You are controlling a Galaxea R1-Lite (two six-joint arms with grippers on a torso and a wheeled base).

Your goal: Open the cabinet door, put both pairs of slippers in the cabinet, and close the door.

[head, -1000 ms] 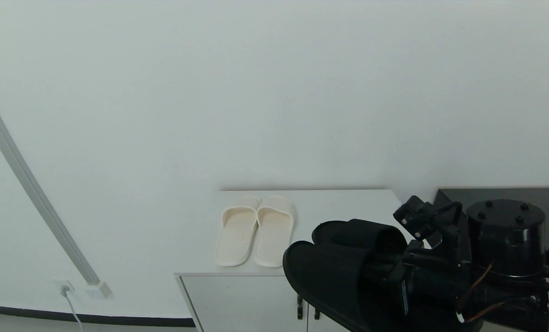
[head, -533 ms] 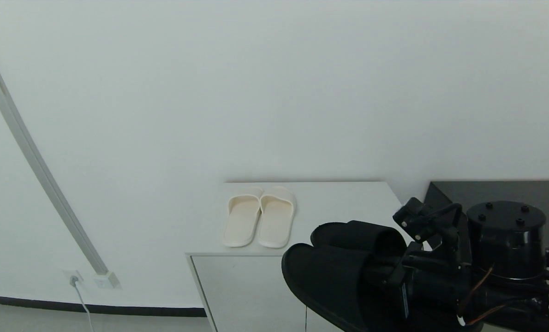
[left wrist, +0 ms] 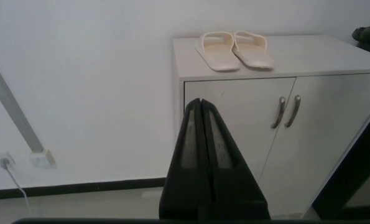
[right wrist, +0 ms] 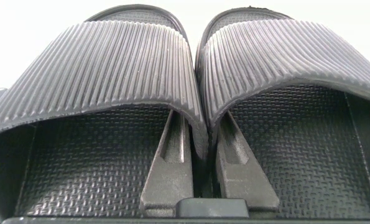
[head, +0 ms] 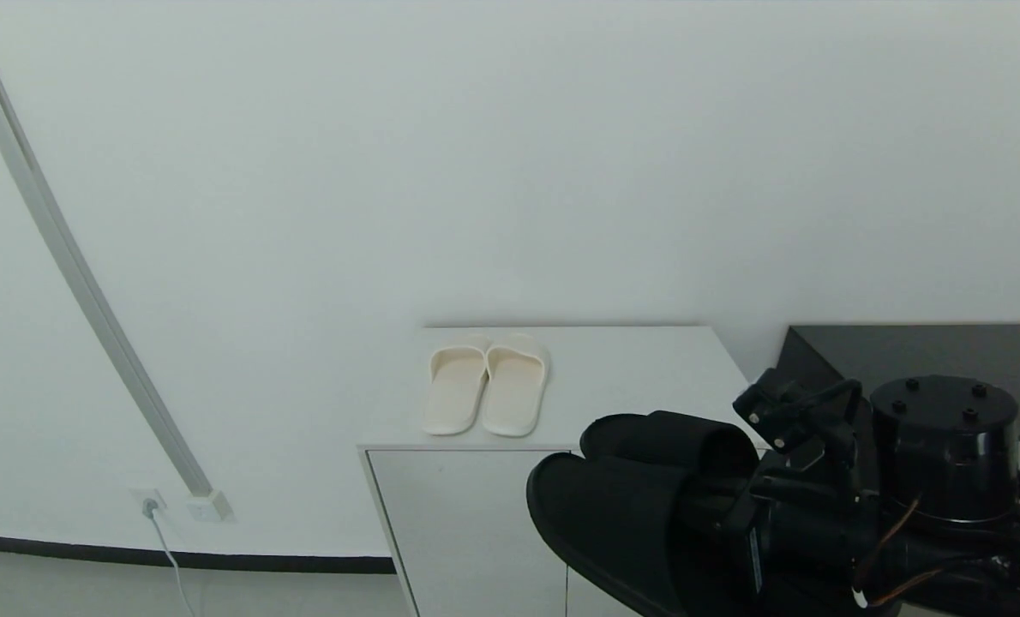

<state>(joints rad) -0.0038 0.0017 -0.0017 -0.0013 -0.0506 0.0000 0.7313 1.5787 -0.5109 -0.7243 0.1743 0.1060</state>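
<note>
Two pairs of slippers: one cream, one black, four slippers counted.
Wall strip (head: 64, 257): one, slanting down the wall far left, ending at a small box by the floor.
Wall socket (head: 148, 501): one, just left of that box, one cable plugged in.
Left gripper (left wrist: 201, 104): fingers pressed together, nothing between them, aimed at the cabinet front and well apart from it.
Cream pair (head: 486, 387): both slippers side by side and touching, flat on the left part of the cabinet top.
Cabinet (head: 630, 368): one white unit against the wall.
Doors: two, left door (left wrist: 234, 124) and right door (left wrist: 334, 124), both shut.
Handles (left wrist: 285, 112): two, upright, side by side at the middle seam.
Black pair (head: 639, 506): off the cabinet, held in the air before its right half, the two slippers side by side.
Right gripper (right wrist: 200, 140): one finger inside each black slipper under the ribbed straps, clamped on the two adjoining inner walls.
Dark surface (head: 904, 351): one, right of the cabinet.
</note>
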